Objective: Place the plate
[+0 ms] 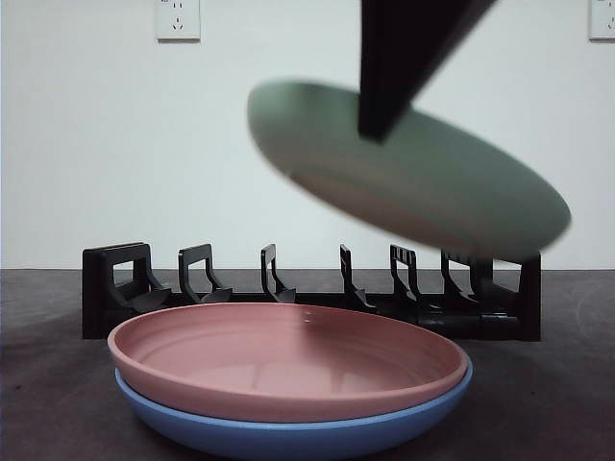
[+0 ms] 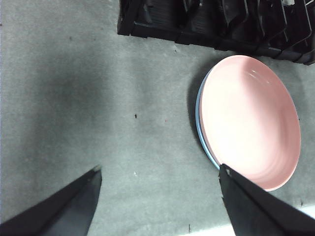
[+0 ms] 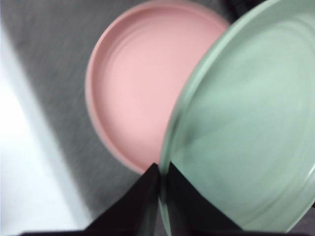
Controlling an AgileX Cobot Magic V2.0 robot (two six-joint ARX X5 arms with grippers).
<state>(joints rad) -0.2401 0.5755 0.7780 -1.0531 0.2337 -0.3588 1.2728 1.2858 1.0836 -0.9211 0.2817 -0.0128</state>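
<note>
Hanging in mid-air above the bench (image 1: 38,384) is the green plate (image 1: 423,182), a pale sage round dish with a shallow well and a low raised rim, blurred at its edges in the front view. The right gripper (image 3: 158,184) has it clamped at the rim, both black jaws pinched tight on the edge, one on either face of the plate. In the front view that arm comes down dark from the top edge and meets the plate at its upper rim.

And look at the tilt: the plate is slanted, its high edge toward the left of the front view and its low edge toward the right, so its long line runs down across the picture. Its underside faces the camera there, and the low edge hangs just above the right end of the black dish rack (image 1: 307,298), which stands behind the stack with its upright dividers in a row.

Down below, the pink plate (image 1: 288,360) sits nested in the blue plate (image 1: 288,432), flat on the bench in front of the rack.

The left gripper (image 2: 160,174) hovers over bare bench just beside that stack, jaws spread wide, nothing between them.
</note>
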